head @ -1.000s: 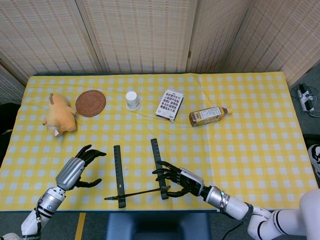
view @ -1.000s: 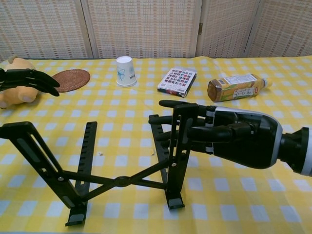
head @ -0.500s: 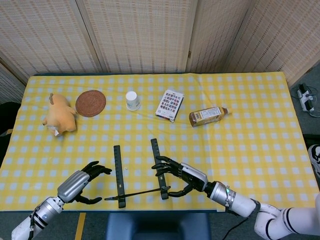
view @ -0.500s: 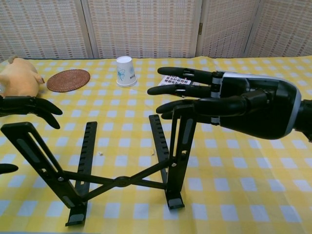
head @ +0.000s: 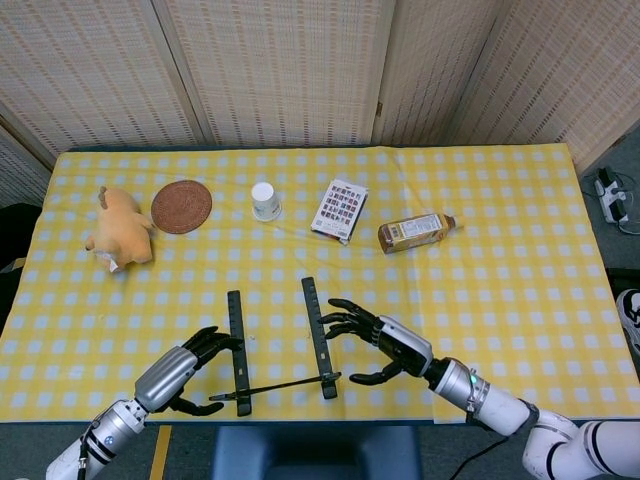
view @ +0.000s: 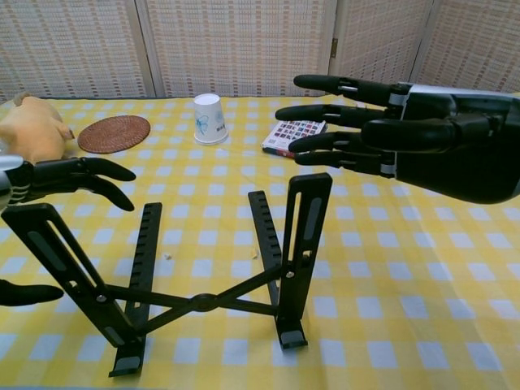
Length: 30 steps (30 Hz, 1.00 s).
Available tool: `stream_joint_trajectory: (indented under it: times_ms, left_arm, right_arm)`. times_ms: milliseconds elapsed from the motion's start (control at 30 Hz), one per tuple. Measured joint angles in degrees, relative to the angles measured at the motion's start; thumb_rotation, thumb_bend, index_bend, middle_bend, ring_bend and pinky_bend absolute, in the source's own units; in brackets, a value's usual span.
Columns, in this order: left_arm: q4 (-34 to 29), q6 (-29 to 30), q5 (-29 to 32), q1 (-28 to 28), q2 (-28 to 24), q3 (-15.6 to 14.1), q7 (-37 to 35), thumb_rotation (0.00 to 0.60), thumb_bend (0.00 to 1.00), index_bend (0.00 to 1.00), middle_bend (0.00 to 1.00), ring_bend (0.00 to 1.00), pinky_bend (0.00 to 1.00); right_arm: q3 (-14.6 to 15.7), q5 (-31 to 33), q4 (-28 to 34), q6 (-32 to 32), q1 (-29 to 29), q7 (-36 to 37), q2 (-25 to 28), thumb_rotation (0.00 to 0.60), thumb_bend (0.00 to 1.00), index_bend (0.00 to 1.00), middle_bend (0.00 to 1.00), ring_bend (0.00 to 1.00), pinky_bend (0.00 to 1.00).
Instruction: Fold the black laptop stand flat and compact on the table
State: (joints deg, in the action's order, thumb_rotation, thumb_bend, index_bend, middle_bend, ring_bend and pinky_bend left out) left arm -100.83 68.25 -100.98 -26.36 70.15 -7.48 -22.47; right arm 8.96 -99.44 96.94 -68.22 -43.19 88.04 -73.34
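While the laptop stand (view: 203, 268) stands unfolded between them, left hand (head: 190, 360) and right hand (view: 406, 138) hover with fingers apart, empty; the left must next grasp its nearest upright.

Across the far side of my yellow checked table (head: 520, 260) I see, left to right, a plush toy (head: 118, 229), a round woven coaster (head: 181, 206), an upside-down paper cup (head: 265, 200), a patterned box (head: 339, 210) and a bottle on its side (head: 417, 231).
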Motion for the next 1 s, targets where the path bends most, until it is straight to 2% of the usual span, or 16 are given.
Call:
stream_joint_trajectory:
  times_ms: [433, 667, 867, 1000]
  left_arm:
    - [-1.0, -0.5, 3.2, -0.4, 2.5, 2.0, 1.9, 0.6, 0.24, 0.15, 0.24, 0.15, 0.05]
    - [0.1, -0.6, 7.0, -1.2, 3.0, 5.3, 2.2, 0.6, 0.25, 0.2, 0.26, 0.19, 0.07]
    - [2.9, -1.8, 10.8, -2.3, 3.6, 8.2, 4.7, 0.6, 0.25, 0.21, 0.26, 0.17, 0.06]
    - [5.6, -1.9, 13.7, -3.1, 4.0, 11.2, 6.9, 0.6, 0.25, 0.21, 0.26, 0.14, 0.06]
  right_arm:
    - [-0.1, -0.5, 0.1, -2.5, 2.1, 0.5, 1.7, 0.6, 0.25, 0.03, 0.17, 0.22, 0.08]
    - [-0.1, -0.5, 0.1, -3.2, 3.1, -0.3, 1.8, 0.6, 0.25, 0.03, 0.16, 0.22, 0.08]
    - [-0.7, -0.1, 0.1, -4.2, 4.1, -2.6, 2.1, 0.6, 0.25, 0.03, 0.16, 0.22, 0.08]
    - [-1.3, 0.7, 0.7, -5.2, 5.2, -5.8, 2.5, 0.6, 0.25, 0.03, 0.16, 0.21, 0.08]
